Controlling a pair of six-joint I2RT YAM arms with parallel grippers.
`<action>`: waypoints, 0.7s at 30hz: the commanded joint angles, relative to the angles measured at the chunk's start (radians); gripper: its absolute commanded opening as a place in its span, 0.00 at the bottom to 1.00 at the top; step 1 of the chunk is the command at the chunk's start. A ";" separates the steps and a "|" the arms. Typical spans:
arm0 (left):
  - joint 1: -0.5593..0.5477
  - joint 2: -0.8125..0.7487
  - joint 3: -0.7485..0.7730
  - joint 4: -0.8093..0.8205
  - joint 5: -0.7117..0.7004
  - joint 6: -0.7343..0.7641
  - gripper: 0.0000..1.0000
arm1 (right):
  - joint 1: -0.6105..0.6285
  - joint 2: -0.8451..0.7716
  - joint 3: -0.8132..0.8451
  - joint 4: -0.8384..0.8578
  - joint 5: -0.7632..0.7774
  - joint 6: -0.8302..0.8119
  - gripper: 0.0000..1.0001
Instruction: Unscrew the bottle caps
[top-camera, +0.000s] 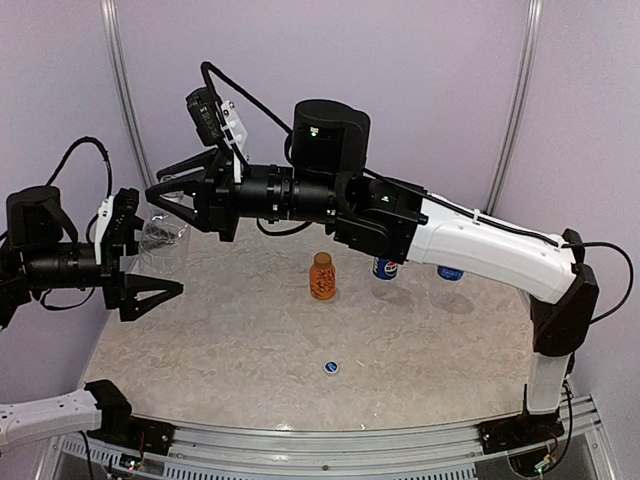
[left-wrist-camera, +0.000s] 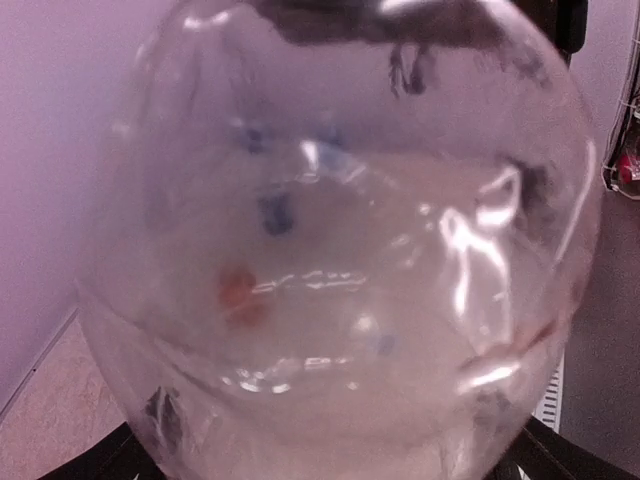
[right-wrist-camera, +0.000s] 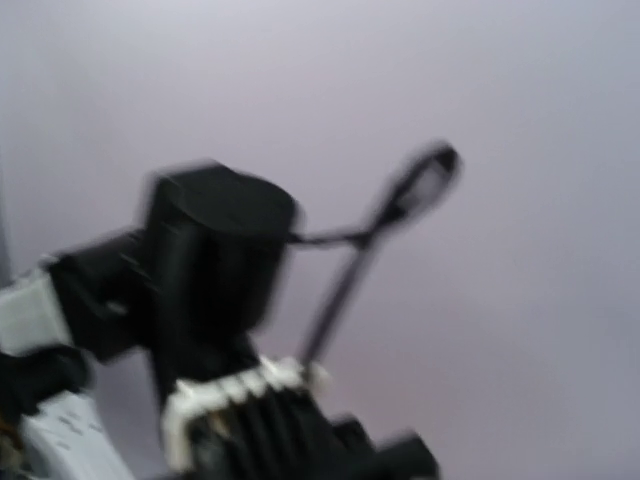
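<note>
**Q:** How does the clear bottle look, and where is it?

**A:** The clear bottle (top-camera: 165, 233) is unlabelled, crumpled and see-through. It hangs roughly upright in the air over the left rear of the table (top-camera: 240, 335). In your left wrist view, its rounded end fills almost the whole picture.

**Q:** And your grippers?

**A:** The left gripper (top-camera: 155, 245) has its fingers wide apart, one on each side of the bottle. The right gripper (top-camera: 150, 187) points at the bottle's upper end. Its fingers are partly closed on the bottle, though its wrist view is blurred.

**Q:** Where are the edges and the open room?

**A:** The table's left edge runs just below the left gripper, and the wall (top-camera: 400, 60) is close behind. The orange bottle (top-camera: 321, 276) stands mid-table. The Pepsi bottle (top-camera: 386, 268) and the blue-label bottle (top-camera: 450, 272) are partly hidden under the right arm (top-camera: 470, 245). Bare tabletop stretches forward to the near rail, with one blue cap (top-camera: 331, 367) lying on it.
</note>
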 joint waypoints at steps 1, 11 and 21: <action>0.048 -0.043 -0.065 0.064 -0.089 -0.056 0.99 | -0.034 0.016 0.001 -0.141 0.213 -0.047 0.00; 0.334 -0.331 -0.288 0.138 -0.129 -0.323 0.99 | -0.226 0.235 0.064 -0.169 0.456 -0.125 0.00; 0.464 -0.480 -0.470 0.210 -0.140 -0.614 0.99 | -0.372 0.454 0.180 -0.042 0.429 -0.053 0.00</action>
